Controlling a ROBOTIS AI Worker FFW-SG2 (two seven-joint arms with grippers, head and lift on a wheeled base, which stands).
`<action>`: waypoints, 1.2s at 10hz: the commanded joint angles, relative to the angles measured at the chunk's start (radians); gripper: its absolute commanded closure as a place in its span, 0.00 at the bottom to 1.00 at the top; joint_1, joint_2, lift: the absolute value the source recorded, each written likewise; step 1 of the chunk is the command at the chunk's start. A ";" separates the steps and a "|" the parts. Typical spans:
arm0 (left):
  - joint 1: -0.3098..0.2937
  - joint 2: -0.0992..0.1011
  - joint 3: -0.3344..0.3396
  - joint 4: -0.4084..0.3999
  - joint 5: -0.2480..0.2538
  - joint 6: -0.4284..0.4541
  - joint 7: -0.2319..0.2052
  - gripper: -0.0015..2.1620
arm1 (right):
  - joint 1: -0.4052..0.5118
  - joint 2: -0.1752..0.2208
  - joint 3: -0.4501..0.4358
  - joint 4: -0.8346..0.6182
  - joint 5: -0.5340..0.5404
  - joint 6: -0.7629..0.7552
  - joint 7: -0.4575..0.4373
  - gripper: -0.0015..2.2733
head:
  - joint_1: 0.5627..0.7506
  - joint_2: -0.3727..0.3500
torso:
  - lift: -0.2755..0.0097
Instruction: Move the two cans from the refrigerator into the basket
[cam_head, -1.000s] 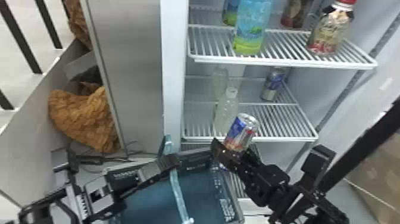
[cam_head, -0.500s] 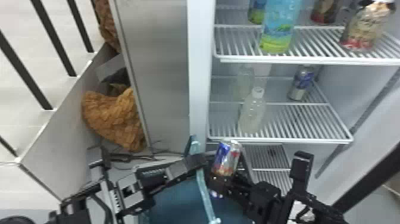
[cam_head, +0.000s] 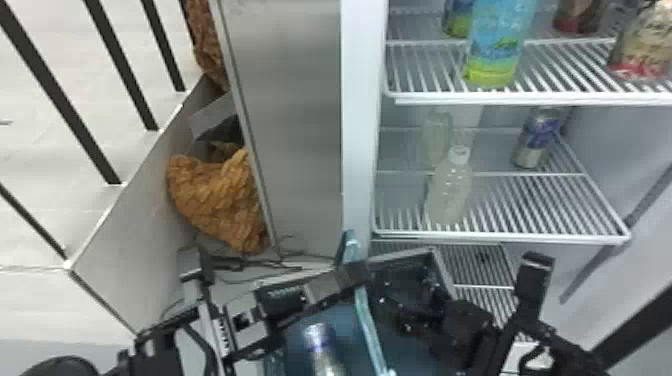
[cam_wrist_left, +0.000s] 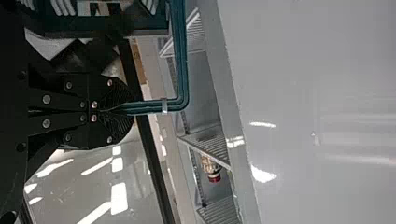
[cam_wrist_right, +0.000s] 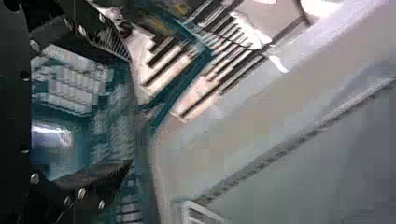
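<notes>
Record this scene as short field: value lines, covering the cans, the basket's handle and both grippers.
Basket can: inside the basket
Shelf can: upright on the middle refrigerator shelf, behind and right of a pale bottle
Left gripper: closed on the basket's handle
Right gripper: open, at the basket

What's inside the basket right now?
One can shows inside the teal basket. The left claw and right claw and their arms cover parts of it in the head view, so I can't tell what lies beneath them.
</notes>
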 joint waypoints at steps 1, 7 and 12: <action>0.000 0.000 0.000 0.000 0.000 0.000 -0.001 0.56 | 0.014 0.008 -0.037 0.004 0.007 -0.167 -0.002 0.05 | 0.70 0.56 | 0.20; 0.002 0.000 0.000 0.000 0.004 0.000 -0.001 0.56 | 0.083 0.048 -0.255 -0.055 0.083 -0.425 -0.099 0.05 | 0.70 0.27 | 0.20; -0.003 -0.001 -0.002 0.000 0.008 0.000 -0.001 0.56 | 0.041 0.049 -0.312 -0.001 0.105 -0.572 -0.192 0.05 | 0.70 0.13 | 0.20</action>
